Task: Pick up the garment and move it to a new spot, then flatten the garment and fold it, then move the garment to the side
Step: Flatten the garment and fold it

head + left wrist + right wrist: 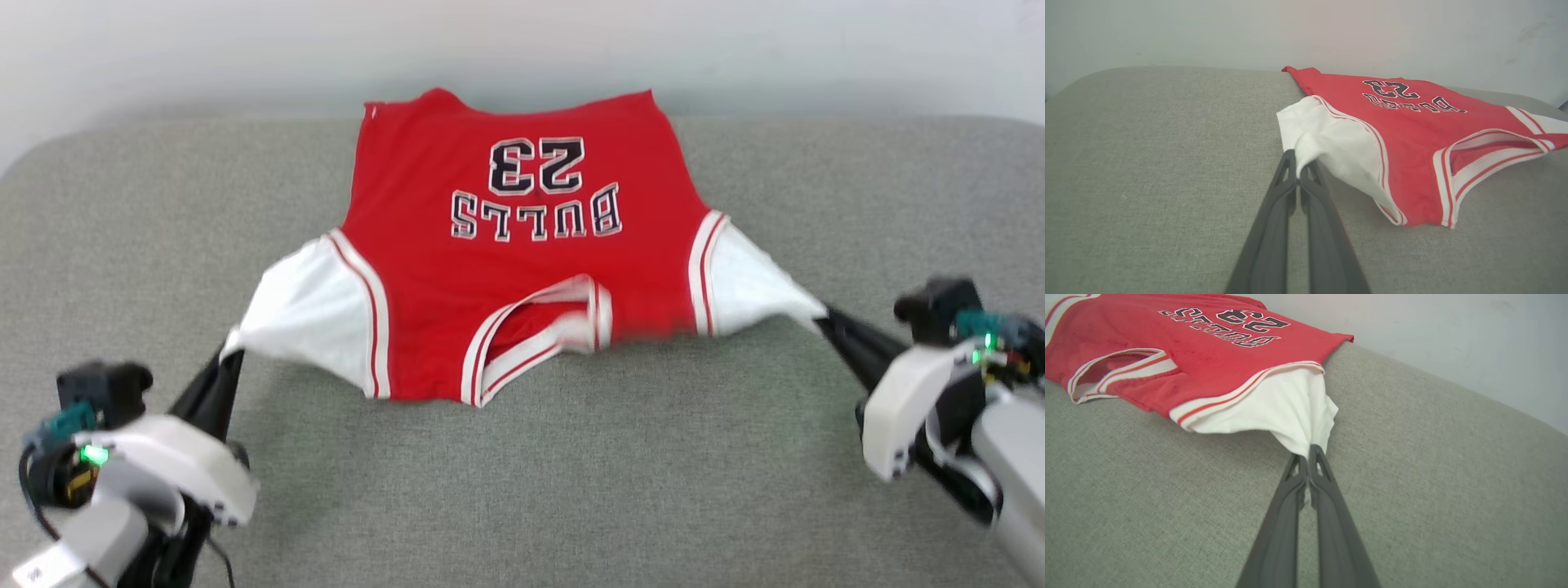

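Likely flattening now: pull both sleeves (314,314) apart evenly, low over the surface (571,490), without twisting, then lay down gently. Pinched between the closed fingers of left gripper (231,357): one white sleeve tip; of right gripper (819,314): the other. Red garment (522,245) stretched across the middle of the surface, reaching its far edge, lettering and 23 facing up, collar (531,335) nearest, gaping.

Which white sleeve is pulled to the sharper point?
The right sleeve, pinched by the right gripper: it tapers to a thin tip, while the left sleeve, in the left gripper, is broad and baggy.
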Motion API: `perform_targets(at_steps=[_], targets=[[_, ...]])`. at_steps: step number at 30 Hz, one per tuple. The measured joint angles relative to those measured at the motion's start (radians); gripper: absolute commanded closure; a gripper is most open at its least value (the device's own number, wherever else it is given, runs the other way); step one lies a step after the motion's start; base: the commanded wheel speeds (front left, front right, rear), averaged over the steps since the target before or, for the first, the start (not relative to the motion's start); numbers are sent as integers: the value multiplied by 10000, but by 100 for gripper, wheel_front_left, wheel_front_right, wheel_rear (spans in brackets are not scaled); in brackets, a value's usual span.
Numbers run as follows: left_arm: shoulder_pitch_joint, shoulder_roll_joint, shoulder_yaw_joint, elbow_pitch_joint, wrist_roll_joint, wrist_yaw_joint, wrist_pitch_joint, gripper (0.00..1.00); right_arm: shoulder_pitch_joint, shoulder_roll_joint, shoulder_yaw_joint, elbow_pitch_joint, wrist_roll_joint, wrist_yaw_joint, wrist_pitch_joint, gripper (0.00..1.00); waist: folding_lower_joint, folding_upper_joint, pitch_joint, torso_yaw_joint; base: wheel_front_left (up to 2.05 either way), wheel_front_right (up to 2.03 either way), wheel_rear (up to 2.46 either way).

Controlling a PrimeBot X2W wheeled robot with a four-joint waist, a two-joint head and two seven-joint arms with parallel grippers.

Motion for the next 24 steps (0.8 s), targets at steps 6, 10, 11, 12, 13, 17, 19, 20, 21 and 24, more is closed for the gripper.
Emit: perform_targets(at_steps=[6, 10, 11, 12, 13, 17, 19, 20, 21, 24], targets=[[1662, 27, 295, -59, -424, 81, -13, 100, 1918, -10, -671, -234, 13, -2, 65, 100, 0, 0, -722, -64, 0, 0, 0], [2559, 44, 541, -217, -681, 117, -17, 100, 3214, 12, -1277, -454, 46, 0, 192, 100, 0, 0, -1160, -70, 0, 0, 0], [2786, 46, 546, -301, -721, 119, -17, 100, 3537, 21, -1465, -541, 46, 0, 192, 100, 0, 0, -1257, -66, 0, 0, 0], [3026, 46, 558, -360, -732, 169, -17, 100, 3887, 19, -1626, -648, 40, 0, 221, 100, 0, 0, -1349, -61, 0, 0, 0], [3251, 59, 577, -395, -746, 205, -17, 100, 4225, 17, -1747, -761, 12, 0, 305, 100, 0, 0, -1425, -58, 0, 0, 0], [4021, 82, 755, -504, -828, 397, -17, 100, 5384, 81, -2449, -1181, -215, 0, 533, 100, 0, 0, -1599, -109, 0, 0, 0], [4370, 48, 880, -573, -826, 489, -17, 100, 5997, 188, -2750, -1348, -343, 0, 646, 100, 0, 0, -1660, -123, 0, 0, 0], [4530, 12, 953, -591, -828, 518, -17, 100, 6317, 249, -2888, -1417, -395, 0, 711, 100, 1, 0, -1695, -124, 0, 0, 0], [4677, -27, 1039, -608, -830, 531, -17, 100, 6601, 305, -3056, -1484, -456, 0, 757, 100, 0, 0, -1721, -125, 0, 0, 0], [5128, -104, 1306, -662, -846, 598, -17, 100, 7401, 418, -3513, -1728, -650, 2, 947, 100, 1, 0, -1784, -108, 0, 0, 0]])
